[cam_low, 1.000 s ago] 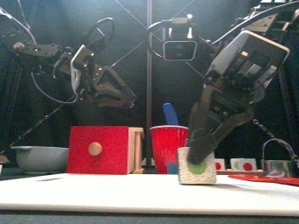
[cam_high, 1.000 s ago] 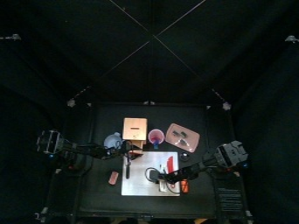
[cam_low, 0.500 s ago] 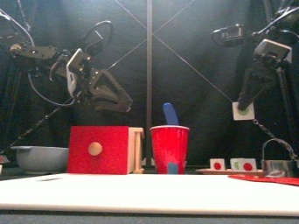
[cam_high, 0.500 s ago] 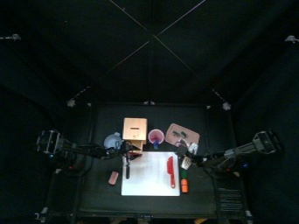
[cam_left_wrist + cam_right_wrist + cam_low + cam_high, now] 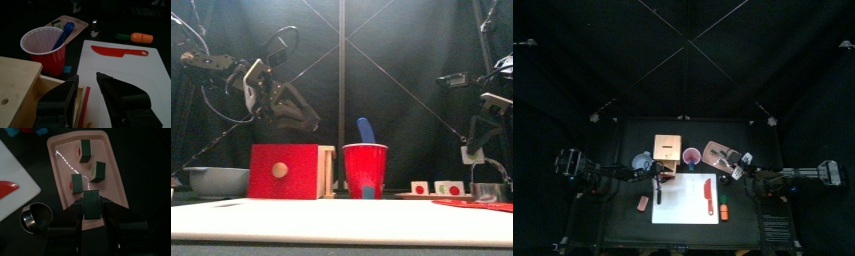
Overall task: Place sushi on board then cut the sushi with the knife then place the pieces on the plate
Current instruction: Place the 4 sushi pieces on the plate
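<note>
Right gripper (image 5: 91, 208) pinches one dark green sushi block (image 5: 91, 198) above the flat pink tray (image 5: 103, 155), which holds three more blocks (image 5: 85, 150); left gripper (image 5: 87, 78) hangs slightly parted and empty. Black curtains (image 5: 684, 60) back the black table (image 5: 627, 215), where the white cutting board (image 5: 676, 205) carries a red toy knife (image 5: 708, 190); the tray lies at its 1 o'clock, a red cup (image 5: 691, 155) holding a blue knife (image 5: 65, 34) at 12

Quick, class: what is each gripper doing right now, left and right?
Left gripper: open, holding nothing.
Right gripper: shut on a sushi piece, above the pink tray.
</note>
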Robot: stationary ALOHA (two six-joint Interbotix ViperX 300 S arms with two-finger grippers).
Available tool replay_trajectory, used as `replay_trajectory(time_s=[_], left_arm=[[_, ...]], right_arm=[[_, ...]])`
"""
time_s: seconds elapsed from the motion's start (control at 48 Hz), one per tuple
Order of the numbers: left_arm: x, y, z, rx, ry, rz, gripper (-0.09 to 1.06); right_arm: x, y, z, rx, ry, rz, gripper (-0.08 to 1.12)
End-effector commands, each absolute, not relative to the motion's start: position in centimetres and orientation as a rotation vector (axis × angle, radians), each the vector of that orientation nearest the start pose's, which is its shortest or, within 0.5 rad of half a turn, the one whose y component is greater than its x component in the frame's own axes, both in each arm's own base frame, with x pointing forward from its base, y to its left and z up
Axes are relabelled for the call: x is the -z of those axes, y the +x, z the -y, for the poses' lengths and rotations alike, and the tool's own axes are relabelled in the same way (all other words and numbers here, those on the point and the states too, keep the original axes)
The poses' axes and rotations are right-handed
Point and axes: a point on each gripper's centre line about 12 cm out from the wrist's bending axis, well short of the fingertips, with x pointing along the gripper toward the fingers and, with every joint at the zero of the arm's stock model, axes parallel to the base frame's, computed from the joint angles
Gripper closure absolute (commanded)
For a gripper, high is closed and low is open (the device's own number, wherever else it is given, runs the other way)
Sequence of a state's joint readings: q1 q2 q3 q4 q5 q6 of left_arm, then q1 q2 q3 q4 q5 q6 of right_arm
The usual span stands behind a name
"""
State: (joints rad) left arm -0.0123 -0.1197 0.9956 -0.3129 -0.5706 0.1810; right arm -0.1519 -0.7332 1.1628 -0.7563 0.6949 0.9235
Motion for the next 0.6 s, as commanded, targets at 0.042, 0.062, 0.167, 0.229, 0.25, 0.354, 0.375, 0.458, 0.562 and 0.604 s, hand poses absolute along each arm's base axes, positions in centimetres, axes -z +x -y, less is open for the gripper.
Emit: replay_trajectory(time_s=[0.042,0.062,0.167,0.229,0.25,0.354,0.375,0.458,0.562,0.604], left_arm=[[-16.9,32.8,-1.7,-0.169,-0.053,-0.303,0.21],[-16.8,32.7,-1.7,-0.169,-0.053,-0.305,0.21],[-16.8,32.7,-1.7,-0.172,-0.056,-0.306,0.21],[-16.8,32.7,-1.7,-0.169,-0.055,-0.305,0.21],[-16.8,32.7,-1.7,-0.172,-0.056,-0.305,0.21],[-16.8,32.7,-1.7,-0.171,-0.053,-0.306,0.21],[-16.8,32.7,-1.7,-0.171,-0.053,-0.306,0.21],[-16.8,32.7,-1.7,-0.17,-0.056,-0.305,0.21],[-16.8,32.7,-1.7,-0.172,-0.055,-0.305,0.21],[-16.8,32.7,-1.7,-0.172,-0.056,-0.305,0.21]], right_arm=[[-17.7,16.6,9.2,0.693,0.136,-0.892,0.47],[-17.6,16.5,9.4,0.692,0.141,-0.891,0.47],[-17.1,16.2,10.3,0.688,0.161,-0.887,0.47],[-16.7,15.9,10.7,0.684,0.173,-0.882,0.47],[-16.6,15.9,10.9,0.685,0.178,-0.88,0.47],[-16.3,15.9,11.3,0.672,0.182,-0.866,0.47],[-16.3,15.9,11.3,0.67,0.183,-0.865,0.47],[-16.0,15.9,11.5,0.67,0.186,-0.879,0.47],[-15.6,16.1,11.6,0.665,0.188,-0.908,0.47],[-15.4,16.2,11.7,0.666,0.193,-0.921,0.47]])
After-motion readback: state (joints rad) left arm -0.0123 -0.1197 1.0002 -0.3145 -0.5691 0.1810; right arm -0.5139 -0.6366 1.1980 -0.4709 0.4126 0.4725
